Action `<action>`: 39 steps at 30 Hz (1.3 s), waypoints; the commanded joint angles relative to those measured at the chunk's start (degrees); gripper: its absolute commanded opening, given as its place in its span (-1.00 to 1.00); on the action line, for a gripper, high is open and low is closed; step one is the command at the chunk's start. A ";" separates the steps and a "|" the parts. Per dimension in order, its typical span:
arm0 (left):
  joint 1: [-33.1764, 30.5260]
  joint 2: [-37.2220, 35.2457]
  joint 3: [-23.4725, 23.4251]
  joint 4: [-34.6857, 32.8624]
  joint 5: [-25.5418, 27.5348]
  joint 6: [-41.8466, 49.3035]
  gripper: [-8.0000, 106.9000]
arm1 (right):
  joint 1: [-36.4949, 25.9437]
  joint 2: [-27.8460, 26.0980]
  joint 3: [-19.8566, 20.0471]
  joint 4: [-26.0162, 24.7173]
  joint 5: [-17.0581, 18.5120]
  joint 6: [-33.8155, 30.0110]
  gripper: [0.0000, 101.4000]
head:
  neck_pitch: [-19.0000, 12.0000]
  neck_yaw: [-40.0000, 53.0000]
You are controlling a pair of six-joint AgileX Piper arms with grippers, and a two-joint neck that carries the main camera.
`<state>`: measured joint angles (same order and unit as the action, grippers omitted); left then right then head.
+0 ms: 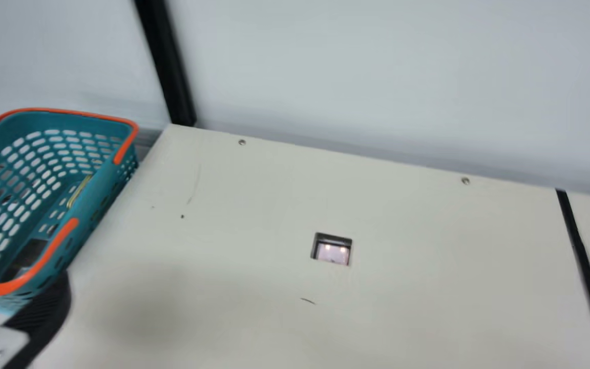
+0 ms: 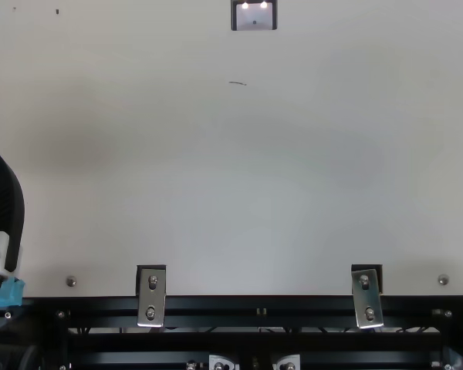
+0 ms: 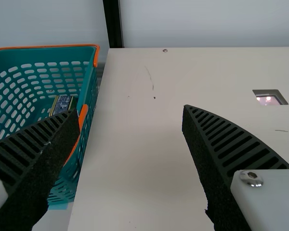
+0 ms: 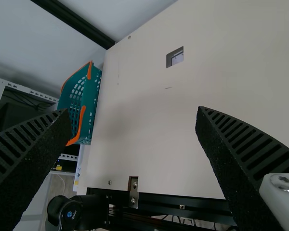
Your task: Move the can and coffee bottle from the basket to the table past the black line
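Observation:
At the main view's lower left, my left gripper [image 1: 22,279] is beside the near end of the teal basket [image 1: 98,179], which has orange handles. In the left wrist view my left gripper [image 3: 130,110] is open with nothing between its fingers, and a dark can with a gold edge [image 3: 62,104] lies in the basket [image 3: 90,91], partly hidden by one finger. A dark shape [image 1: 31,252] low in the basket cannot be told apart as a bottle. My right gripper [image 4: 135,110] stands open and holds nothing. The black line [image 1: 584,256] crosses the table at the main view's right.
The cream table [image 1: 254,205] has a square cutout [image 1: 332,249] and screws along its far edge. A black post [image 1: 167,66] rises behind the far left corner. Metal brackets [image 2: 151,297] sit on the black rail along the near edge.

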<state>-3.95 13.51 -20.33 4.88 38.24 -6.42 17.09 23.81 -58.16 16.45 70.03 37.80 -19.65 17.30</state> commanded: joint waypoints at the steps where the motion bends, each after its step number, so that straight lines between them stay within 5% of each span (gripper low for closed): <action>1: 0.00 0.00 0.00 0.00 0.00 0.00 0.71 | 0.00 0.00 0.00 0.00 0.00 0.00 1.00 | -2.00 4.09; 10: 0.00 0.00 0.00 0.00 0.00 0.00 0.71 | 0.00 0.00 0.00 0.00 0.00 0.00 1.00 | -4.85 17.59; 26: 0.42 0.28 -0.44 -0.55 -0.05 -0.56 0.71 | 0.00 0.00 0.00 0.00 0.00 0.00 1.00 | -4.85 17.59; 39: 7.68 10.43 -9.21 1.66 -5.77 -11.18 0.71 | 0.00 0.00 0.00 0.00 0.00 0.00 1.00 | -4.85 17.59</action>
<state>2.80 21.91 -28.15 5.83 33.13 -15.90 17.09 23.81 -58.16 16.45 70.03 37.80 -23.17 34.02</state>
